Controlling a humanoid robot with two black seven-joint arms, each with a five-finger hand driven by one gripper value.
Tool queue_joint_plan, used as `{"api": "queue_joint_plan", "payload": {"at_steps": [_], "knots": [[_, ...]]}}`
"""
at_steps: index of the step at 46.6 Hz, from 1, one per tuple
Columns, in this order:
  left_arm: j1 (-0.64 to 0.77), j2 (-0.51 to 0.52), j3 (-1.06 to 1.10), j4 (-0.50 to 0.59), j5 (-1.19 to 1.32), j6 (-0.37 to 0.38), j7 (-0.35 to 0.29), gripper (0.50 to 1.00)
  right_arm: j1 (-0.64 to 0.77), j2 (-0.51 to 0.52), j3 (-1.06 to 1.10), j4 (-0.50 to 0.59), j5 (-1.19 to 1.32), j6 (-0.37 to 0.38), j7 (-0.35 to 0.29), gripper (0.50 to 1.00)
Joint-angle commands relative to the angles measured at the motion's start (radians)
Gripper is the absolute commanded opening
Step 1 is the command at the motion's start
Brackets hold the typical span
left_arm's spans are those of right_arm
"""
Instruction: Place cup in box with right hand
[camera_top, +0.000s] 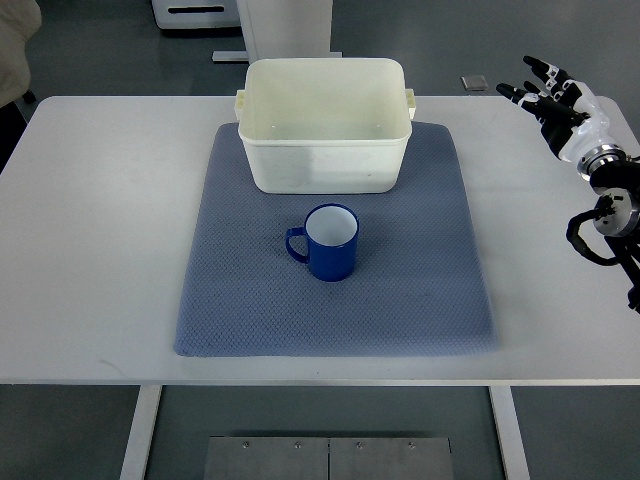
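**Top view: cup on mat, right hand off to the side, nothing held**

Surface: white table (90, 250) across most of frame, grey floor beyond the far edge and below the near edge. Blue-grey textured mat (420, 290) laid at table centre, slightly skewed. Table legs and a metal plate (328, 458) visible under the near edge. White equipment base (240, 25) on the floor past the far edge. Small dark square object (475, 82) on the floor at far right. Bit of a person's light sleeve (15, 45) at far-left corner.

Objects: white box (325, 165) sits on the far part of the mat, open top, looks empty, small lugs on left and right rims. Blue cup (331, 242) upright on the mat just near of the box, not touching it, white inside, handle pointing left. Clear table between cup and hand.

Hand: right hand (555, 100) over the far-right table corner, well apart from cup and box. Fingers (535, 70) spread and extended toward far-left, gripping nothing. Wrist and black cabling run off the right edge. Left arm out of view.
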Motion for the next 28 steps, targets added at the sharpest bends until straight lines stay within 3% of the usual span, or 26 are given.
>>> {"api": "queue_joint_plan", "payload": {"at_steps": [1,28], "knots": [[0.0,0.0,0.0,0.0,0.0,0.0,0.001,1.0,0.0,0.0,0.0,0.0,0.001,0.0,0.0,1.0],[0.0,0.0,0.0,0.0,0.0,0.0,-0.001,1.0,0.0,0.0,-0.003,0.001,0.0,0.0,0.002,1.0]]}}
